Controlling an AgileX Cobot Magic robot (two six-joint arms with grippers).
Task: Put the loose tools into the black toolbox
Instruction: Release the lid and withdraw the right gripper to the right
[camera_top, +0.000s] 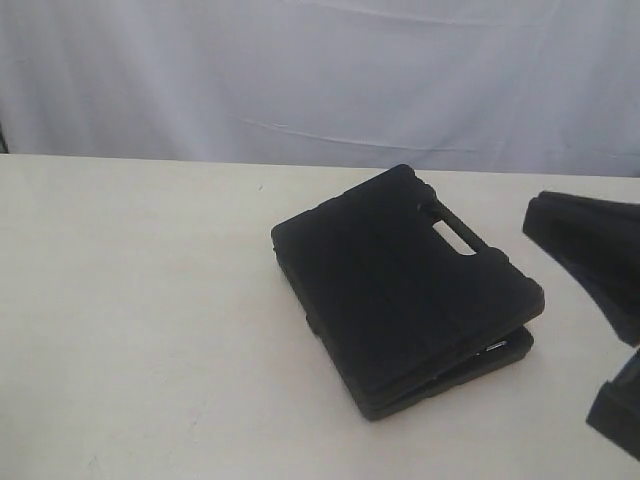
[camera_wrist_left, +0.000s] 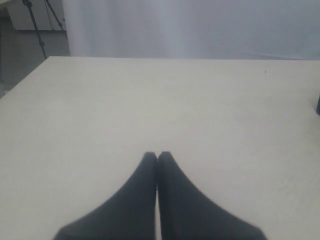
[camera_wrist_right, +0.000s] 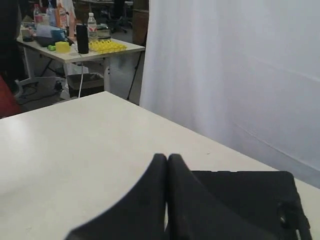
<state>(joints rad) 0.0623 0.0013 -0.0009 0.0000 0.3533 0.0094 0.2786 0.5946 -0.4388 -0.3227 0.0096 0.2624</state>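
Two grippers are pinched tight and hold nothing: the left gripper (camera_wrist_left: 157, 156) far from the black toolbox (camera_top: 400, 280), the right gripper (camera_wrist_right: 167, 159) just beside it. The toolbox lies almost closed on the table (camera_top: 130, 300), with a small gap. It looks stiff and heavy, so take it by the handle cutout (camera_top: 455, 232). No loose tools show.

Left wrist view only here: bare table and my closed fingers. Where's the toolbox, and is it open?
Observer: The black toolbox lies right of centre in the exterior view, its halves folded together, with a thin gap at the near right corner.
Operator: Anything lying outside it?
Observer: Nothing shows on the table around it in the exterior or right wrist view.
Operator: And the right gripper?
Observer: The right gripper is shut, just right of the toolbox in the exterior view.
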